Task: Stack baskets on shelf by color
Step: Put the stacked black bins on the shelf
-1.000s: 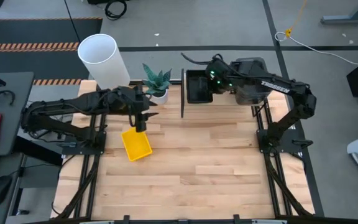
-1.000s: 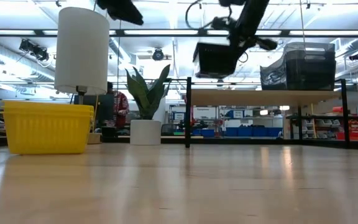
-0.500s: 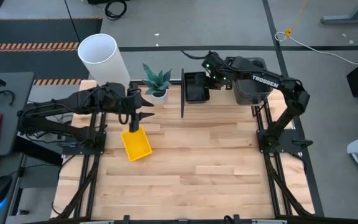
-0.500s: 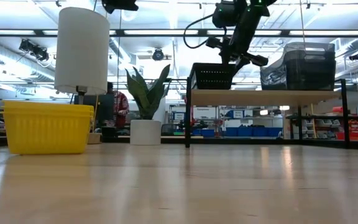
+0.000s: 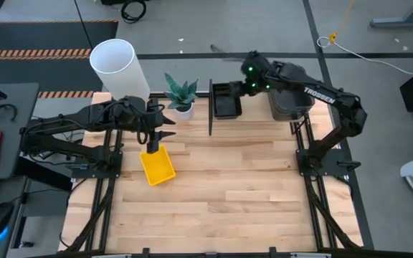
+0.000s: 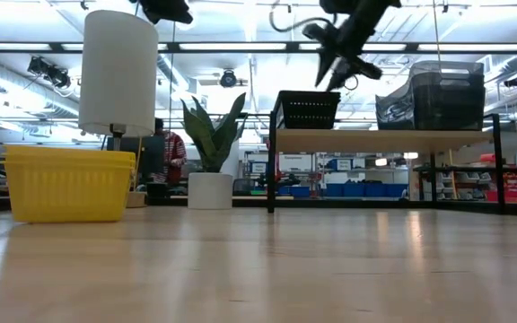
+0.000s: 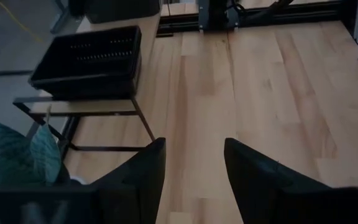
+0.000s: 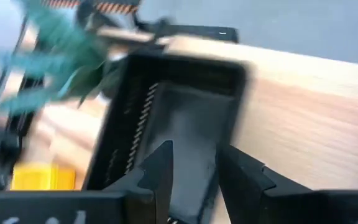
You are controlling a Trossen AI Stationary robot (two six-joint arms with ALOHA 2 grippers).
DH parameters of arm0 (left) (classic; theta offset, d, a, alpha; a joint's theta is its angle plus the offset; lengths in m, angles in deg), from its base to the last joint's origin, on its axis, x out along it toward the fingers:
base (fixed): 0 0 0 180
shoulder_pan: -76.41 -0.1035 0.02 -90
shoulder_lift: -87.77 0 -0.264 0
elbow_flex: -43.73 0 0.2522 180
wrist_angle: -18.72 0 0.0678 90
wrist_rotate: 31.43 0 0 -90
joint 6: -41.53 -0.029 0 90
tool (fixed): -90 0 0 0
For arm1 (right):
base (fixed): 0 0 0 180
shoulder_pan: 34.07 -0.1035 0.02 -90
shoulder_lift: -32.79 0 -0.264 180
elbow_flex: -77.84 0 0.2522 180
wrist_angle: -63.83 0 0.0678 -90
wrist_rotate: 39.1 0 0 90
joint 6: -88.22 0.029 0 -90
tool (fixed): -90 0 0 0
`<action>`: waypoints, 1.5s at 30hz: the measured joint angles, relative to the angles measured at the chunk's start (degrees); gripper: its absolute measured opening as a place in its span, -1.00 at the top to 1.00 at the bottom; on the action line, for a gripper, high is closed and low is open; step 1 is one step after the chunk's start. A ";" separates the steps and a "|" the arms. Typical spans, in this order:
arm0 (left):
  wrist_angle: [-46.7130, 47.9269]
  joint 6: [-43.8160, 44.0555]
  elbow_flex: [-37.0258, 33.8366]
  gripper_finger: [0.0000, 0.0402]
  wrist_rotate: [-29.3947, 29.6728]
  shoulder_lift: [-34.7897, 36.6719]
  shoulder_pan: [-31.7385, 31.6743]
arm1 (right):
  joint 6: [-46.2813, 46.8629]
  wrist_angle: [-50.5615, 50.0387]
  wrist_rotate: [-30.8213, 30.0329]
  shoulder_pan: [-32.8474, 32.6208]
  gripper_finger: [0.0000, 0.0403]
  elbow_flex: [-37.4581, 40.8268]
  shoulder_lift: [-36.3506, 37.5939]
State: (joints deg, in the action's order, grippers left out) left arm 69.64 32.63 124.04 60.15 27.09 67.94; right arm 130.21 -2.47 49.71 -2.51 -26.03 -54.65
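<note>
Right gripper (image 5: 244, 84) just let go and lifted, jaws parted and empty. The black mesh basket (image 5: 227, 99) now sits on the shelf's (image 6: 380, 139) left end, long axis near-to-far. Left gripper (image 5: 155, 140) hovers part open over the yellow basket (image 5: 157, 165).

The shelf (image 5: 257, 118) stands at the back of the bench (image 5: 221, 193), right of centre. A mesh basket (image 5: 227, 100) sits on its left end, a stack of baskets (image 5: 290, 99) on its right end. Left of the shelf stands a potted plant (image 5: 181, 95), and left of that a tall cylinder (image 5: 118, 69). Before the plant, on the bench, lies a lone basket (image 5: 157, 165).
</note>
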 joint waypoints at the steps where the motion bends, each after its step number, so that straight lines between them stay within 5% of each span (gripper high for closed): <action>1: -0.27 -0.54 0.00 0.14 0.00 0.00 -0.04 | -1.84 0.68 0.18 -0.99 0.38 0.00 -0.44; 12: -0.83 0.16 0.00 0.14 -1.94 -0.02 -2.46 | -13.75 0.66 -2.37 -5.50 0.38 0.09 -1.57; 20: -3.22 1.15 0.00 0.14 -2.83 -0.04 -2.73 | -31.86 2.60 -8.25 -8.03 0.38 0.09 -5.11; 27: -3.36 4.26 0.00 0.14 -2.85 -0.07 -2.73 | -31.58 1.18 -8.86 -5.94 0.44 0.09 -9.32; 45: -3.13 4.90 0.00 0.14 -2.73 -0.07 -2.73 | -21.92 -29.99 -16.21 -4.07 0.83 -0.25 -9.49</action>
State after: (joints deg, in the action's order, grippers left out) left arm 66.50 37.53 124.04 57.43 27.02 65.21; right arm 108.30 -32.46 33.51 -6.58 -26.28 -64.13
